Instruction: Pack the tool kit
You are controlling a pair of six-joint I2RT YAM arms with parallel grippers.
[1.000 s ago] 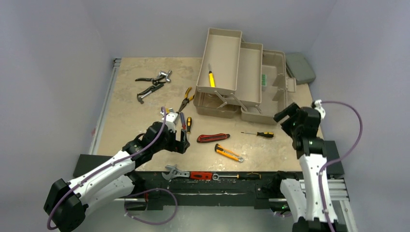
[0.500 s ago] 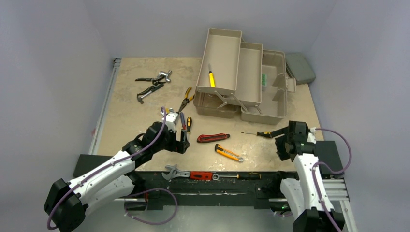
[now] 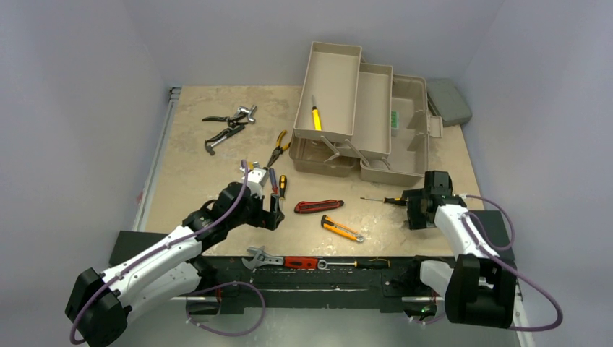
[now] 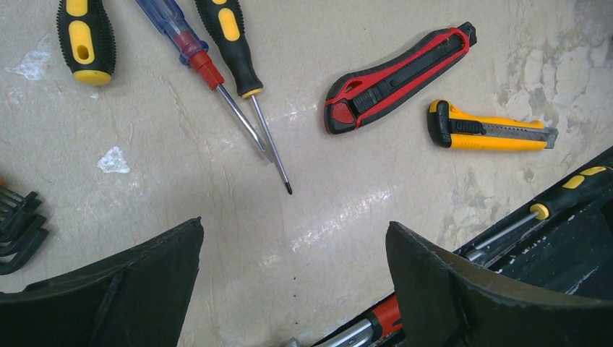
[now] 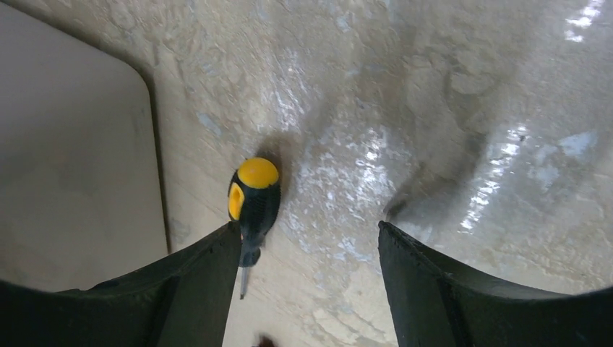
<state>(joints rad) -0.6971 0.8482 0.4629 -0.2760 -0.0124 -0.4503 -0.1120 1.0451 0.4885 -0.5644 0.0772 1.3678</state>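
Observation:
The beige toolbox (image 3: 405, 126) stands open at the back right, its trays folded out; a yellow knife (image 3: 316, 117) lies in the left tray (image 3: 329, 87). My right gripper (image 3: 413, 208) is open, low over the table by a small black-and-yellow screwdriver (image 3: 392, 200); in the right wrist view that screwdriver (image 5: 252, 199) lies against my left finger (image 5: 209, 267). My left gripper (image 3: 272, 215) is open and empty near three screwdrivers (image 4: 220, 43). A red-black utility knife (image 4: 397, 76) and a yellow one (image 4: 484, 130) lie between the arms.
Pliers (image 3: 278, 148) lie left of the toolbox, more pliers (image 3: 230, 123) at the back left. A small grey case (image 3: 448, 101) sits to the right of the toolbox. A wrench (image 3: 262, 256) and other tools lie along the black front rail. Black hex keys (image 4: 18, 220) lie left of my left gripper.
My right arm has swung down and forward from beside the toolbox to table level, bringing its open gripper next to the small screwdriver. The left arm has not moved.

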